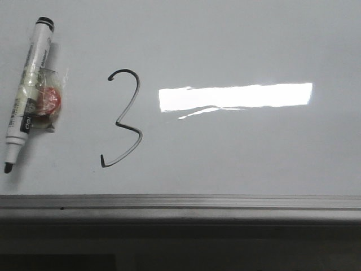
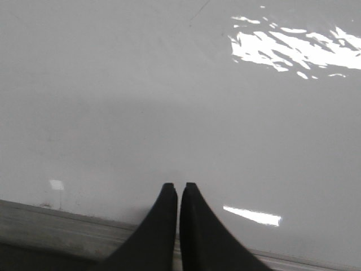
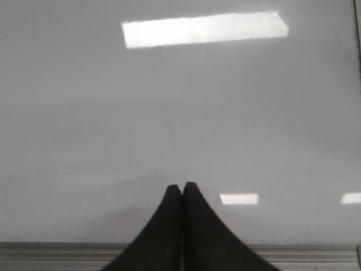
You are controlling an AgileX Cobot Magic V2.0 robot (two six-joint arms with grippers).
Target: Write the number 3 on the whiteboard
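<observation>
Task judged done: number 3 (image 1: 124, 118) drawn on whiteboard (image 1: 237, 158) at three o'clock of marker (image 1: 28, 93); left gripper (image 2: 179, 188) and right gripper (image 3: 181, 187) closed, empty, best parked.

A hand-drawn number 3 (image 1: 122, 118) stands in thin dark line on the whiteboard (image 1: 237, 158), toward its left side above the bottom edge. Near the left edge lies a marker (image 1: 25, 96); its black label band shows pale letters that look like "de", and the smaller print on the barrel is too blurred to read.
</observation>
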